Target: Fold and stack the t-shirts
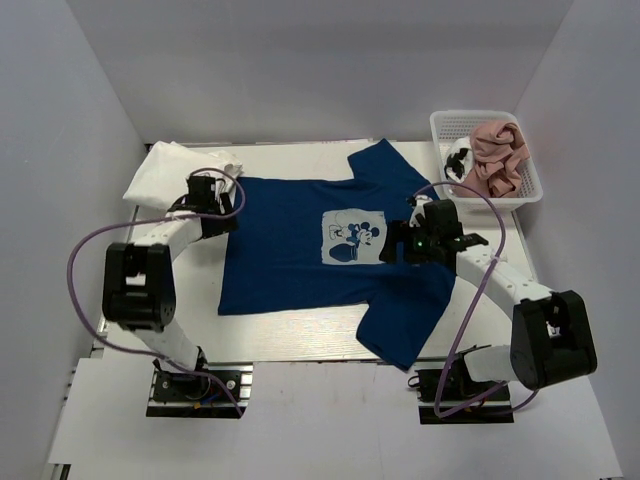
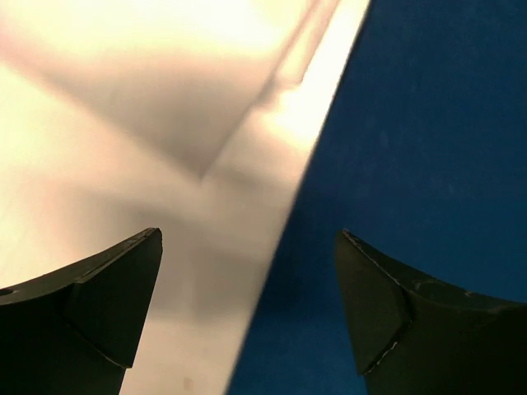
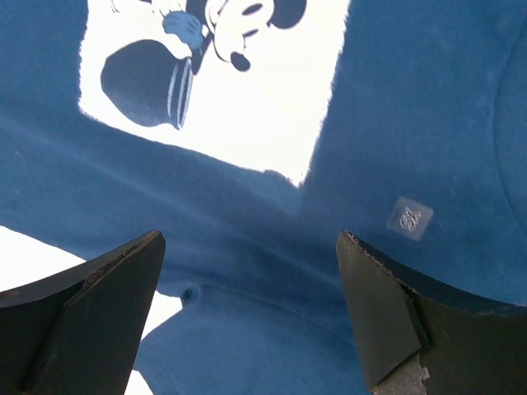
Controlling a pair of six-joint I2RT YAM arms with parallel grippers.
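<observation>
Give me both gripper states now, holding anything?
Left gripper: open, empty, over the navy shirt's edge.
Right gripper: open, empty, over the navy shirt beside its print.

Top camera looks down; 2 wrist cameras close over t-shirt point(image 1: 290, 250).

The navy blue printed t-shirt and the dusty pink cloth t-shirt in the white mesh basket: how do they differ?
The navy blue cloth t-shirt lies spread open on the white table; the dusty pink cloth t-shirt sits bunched in the white plastic mesh basket. The navy one shows a pale square cartoon print; the pink one shows none. Both are unfolded.
</observation>
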